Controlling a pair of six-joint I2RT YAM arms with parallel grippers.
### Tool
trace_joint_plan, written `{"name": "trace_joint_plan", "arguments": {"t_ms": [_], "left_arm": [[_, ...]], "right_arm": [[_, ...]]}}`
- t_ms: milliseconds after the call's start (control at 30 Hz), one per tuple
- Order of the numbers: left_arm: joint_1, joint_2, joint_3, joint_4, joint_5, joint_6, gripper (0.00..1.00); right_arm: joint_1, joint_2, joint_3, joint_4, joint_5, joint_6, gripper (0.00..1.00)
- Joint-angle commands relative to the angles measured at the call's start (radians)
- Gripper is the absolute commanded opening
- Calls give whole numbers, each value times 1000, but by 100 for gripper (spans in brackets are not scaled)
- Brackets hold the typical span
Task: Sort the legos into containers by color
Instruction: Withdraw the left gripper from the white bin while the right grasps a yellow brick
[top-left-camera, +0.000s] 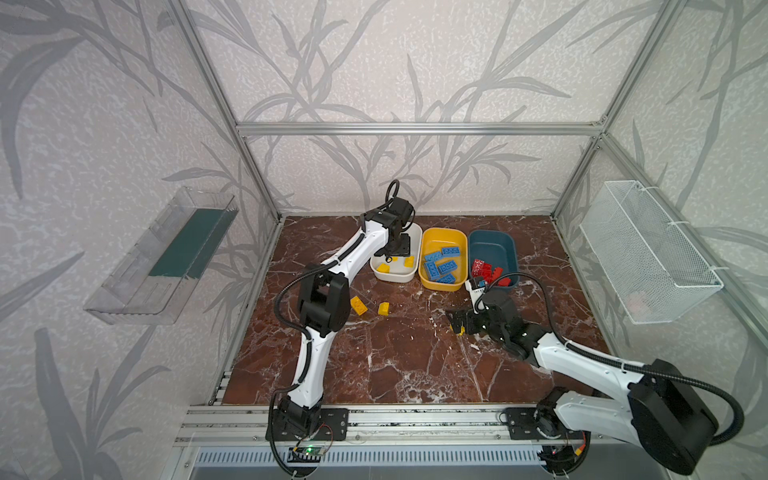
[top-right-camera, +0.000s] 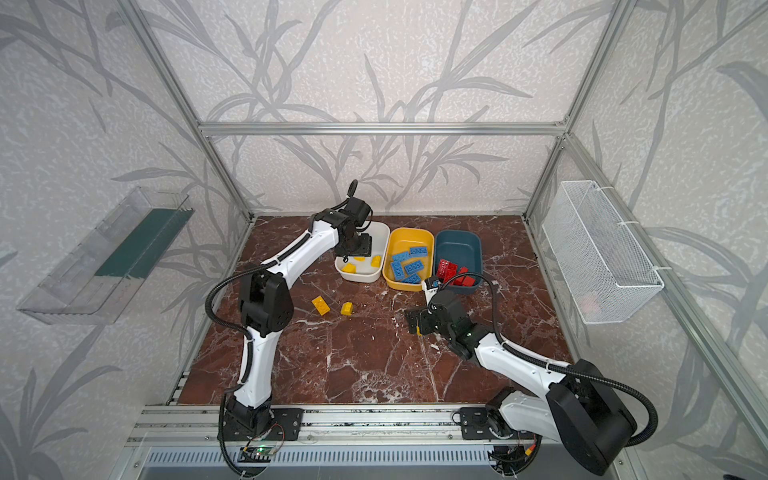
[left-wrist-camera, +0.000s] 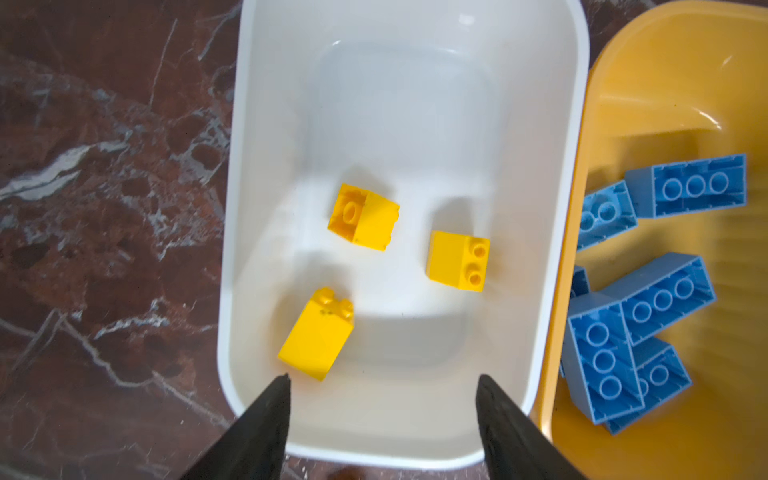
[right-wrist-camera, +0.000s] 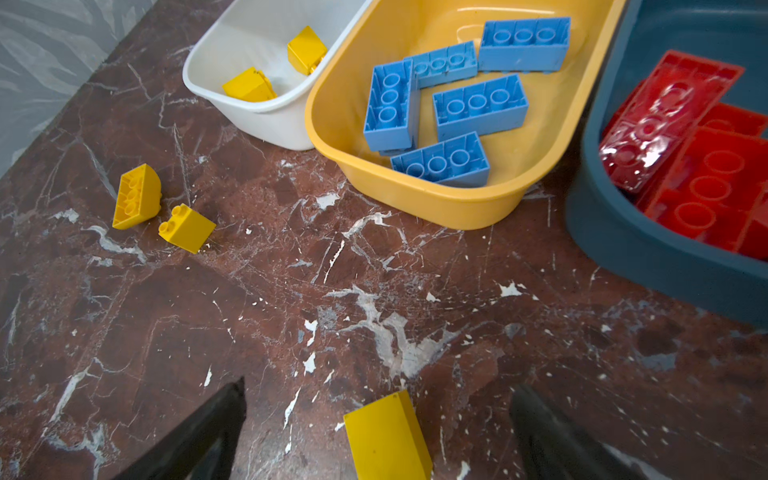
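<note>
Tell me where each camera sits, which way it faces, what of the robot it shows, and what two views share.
Both top views: high at the front, looking down over the whole table; left arm and right arm show.
Left wrist: above the white tub, looking straight down into it; open left gripper shows.
Right wrist: low over the table, facing the tubs; open right gripper straddles a yellow brick.
Shared: both wrist views show the white tub and blue bricks.
</note>
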Motion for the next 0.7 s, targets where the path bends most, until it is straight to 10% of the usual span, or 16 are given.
{"name": "trace_joint_plan", "arguments": {"t_ms": [0, 667], "left_arm": [[4, -166, -101, 46, 9, -29, 72], [-10, -925, -855, 218, 64, -132, 72]], "right_arm": [[1, 40, 55, -57, -26, -32, 99], [40, 232, 176, -161, -42, -49, 96]]}}
